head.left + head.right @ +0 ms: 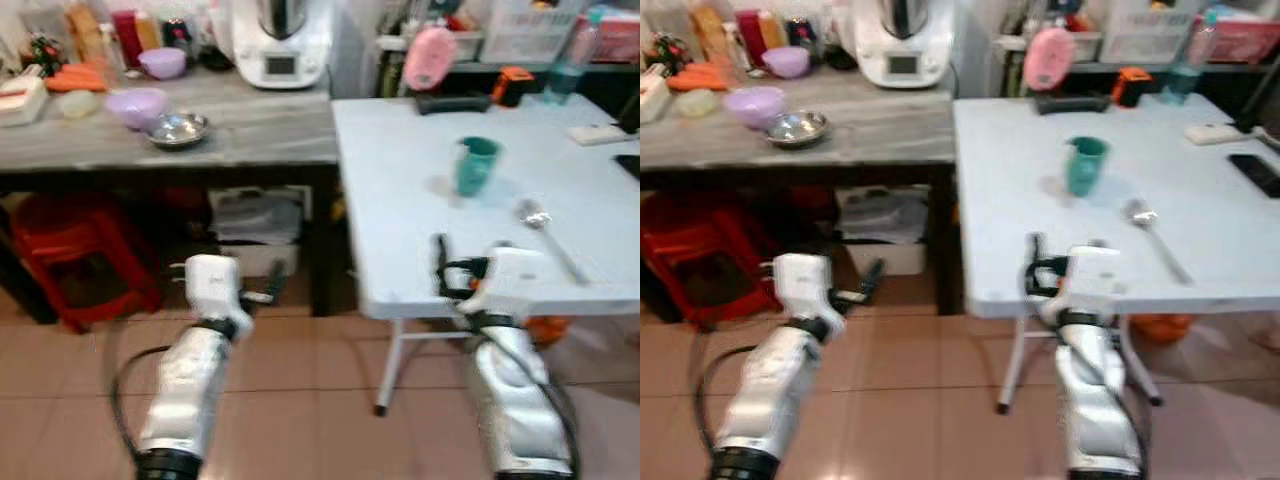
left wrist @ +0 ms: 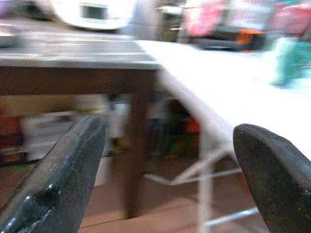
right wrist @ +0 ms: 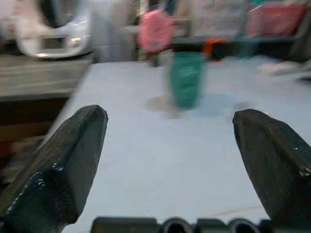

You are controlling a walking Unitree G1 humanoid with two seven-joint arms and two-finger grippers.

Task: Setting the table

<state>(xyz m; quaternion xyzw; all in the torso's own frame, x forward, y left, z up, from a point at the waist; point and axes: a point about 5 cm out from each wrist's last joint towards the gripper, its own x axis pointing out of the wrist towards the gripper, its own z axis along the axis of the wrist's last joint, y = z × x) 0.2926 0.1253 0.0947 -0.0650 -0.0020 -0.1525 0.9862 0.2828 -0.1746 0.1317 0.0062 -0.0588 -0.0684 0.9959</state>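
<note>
Right pincer (image 3: 170, 165) spread over white table (image 1: 400, 190) near edge, teal cup (image 1: 476, 165) beyond

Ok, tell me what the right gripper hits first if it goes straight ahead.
Probably the green cup: it stands on the white table ahead of the open right gripper. Depth is blurred.
</note>
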